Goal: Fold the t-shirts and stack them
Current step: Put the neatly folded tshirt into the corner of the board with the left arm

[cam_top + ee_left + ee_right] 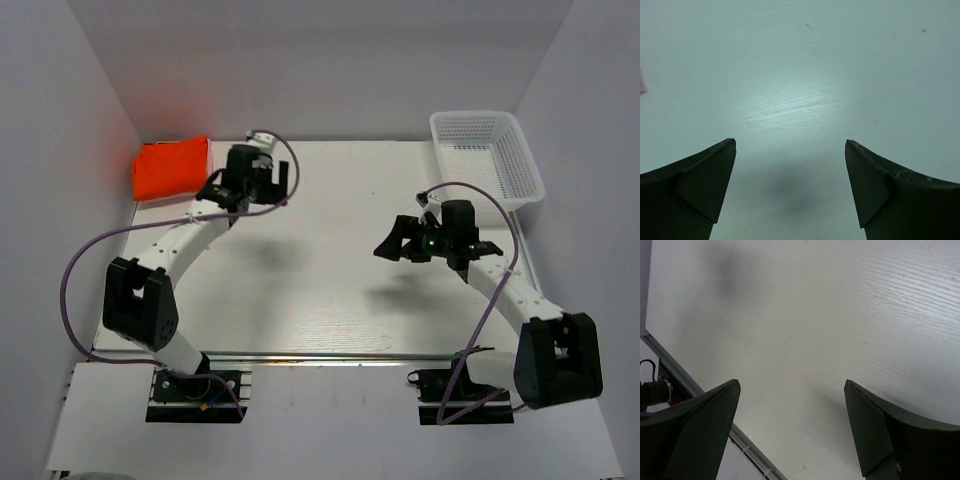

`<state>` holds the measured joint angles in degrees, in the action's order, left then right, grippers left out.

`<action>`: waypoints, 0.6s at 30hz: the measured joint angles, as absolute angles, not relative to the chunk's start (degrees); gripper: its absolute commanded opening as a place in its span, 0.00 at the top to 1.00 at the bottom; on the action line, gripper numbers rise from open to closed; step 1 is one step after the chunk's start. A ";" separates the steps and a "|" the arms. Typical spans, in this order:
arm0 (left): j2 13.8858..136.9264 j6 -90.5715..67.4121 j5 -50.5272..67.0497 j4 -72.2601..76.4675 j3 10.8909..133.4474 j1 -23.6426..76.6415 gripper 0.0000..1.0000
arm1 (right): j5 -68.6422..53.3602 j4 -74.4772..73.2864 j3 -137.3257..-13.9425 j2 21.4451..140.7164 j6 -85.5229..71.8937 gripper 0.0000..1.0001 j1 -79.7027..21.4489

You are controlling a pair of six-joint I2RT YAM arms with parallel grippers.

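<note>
Evidently, the orange-red t-shirt (172, 168) is found folded left of the left gripper (790, 145); this and the right gripper (792, 385) are held wide open, empty; stacking is unverified.

Basket (478, 118) blocks far right, t-shirt (172, 167) far left

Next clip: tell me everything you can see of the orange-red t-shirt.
The orange-red t-shirt looks like soft cloth, folded into a rough rectangle with a few creases; its sleeves and neck are out of sight. It lies flat in the far left corner of the table, right by the left wall. Nothing rests on it, and the open left hand hovers to its right without touching it.
</note>
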<state>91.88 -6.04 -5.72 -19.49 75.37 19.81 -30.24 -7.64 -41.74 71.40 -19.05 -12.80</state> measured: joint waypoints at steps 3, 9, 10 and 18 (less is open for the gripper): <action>87.83 -9.63 -7.64 -17.47 67.42 27.75 0.00 | -27.42 -7.05 -37.41 65.45 -19.40 0.10 -12.80; 78.39 -16.78 -9.89 -14.83 47.42 37.10 0.00 | -20.88 -5.87 -28.23 53.56 -21.12 0.10 -12.82; 76.44 -17.43 -10.61 -15.42 45.74 37.93 0.00 | -20.21 -5.61 -26.68 51.66 -21.52 0.10 -12.82; 64.97 -20.23 -19.40 -14.24 44.38 40.75 0.00 | -14.98 -4.38 -21.47 46.83 -23.83 0.10 -12.80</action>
